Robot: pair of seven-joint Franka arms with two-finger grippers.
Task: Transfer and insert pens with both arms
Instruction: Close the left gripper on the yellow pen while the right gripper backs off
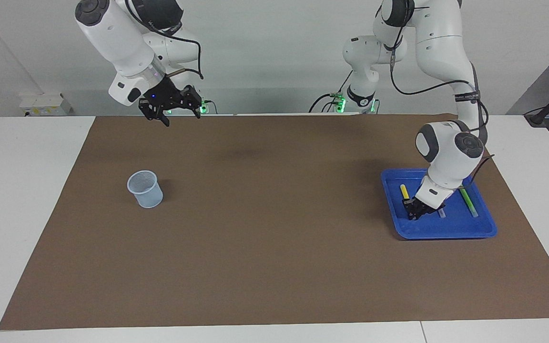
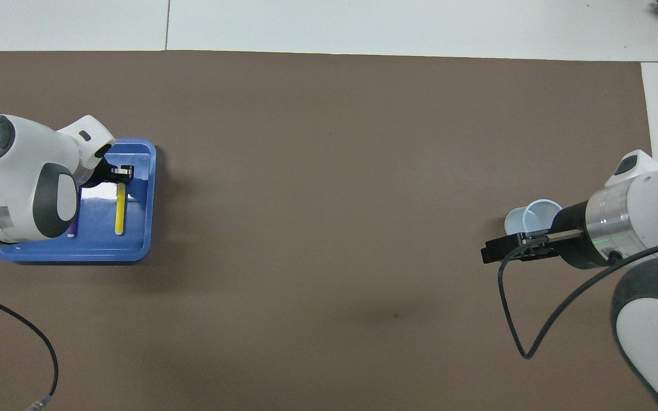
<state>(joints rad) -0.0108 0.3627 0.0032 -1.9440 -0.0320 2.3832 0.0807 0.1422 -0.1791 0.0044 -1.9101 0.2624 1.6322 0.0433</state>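
Observation:
A blue tray (image 1: 446,231) (image 2: 135,251) at the left arm's end of the table holds the pens. My left gripper (image 1: 414,214) (image 2: 123,172) is down in the tray, shut on the pale end of the yellow pen (image 1: 404,190) (image 2: 119,214). The green pen (image 1: 468,201) lies beside it. Only an end of the purple pen (image 2: 71,231) shows under the left arm. My right gripper (image 1: 177,112) (image 2: 486,253) hangs open and empty in the air over the mat, toward the right arm's end.
A pale translucent cup (image 1: 145,189) (image 2: 534,220) stands upright on the brown mat (image 1: 274,247) toward the right arm's end. My two white arms with green lights (image 1: 362,62) at their bases stand at the robots' edge of the table.

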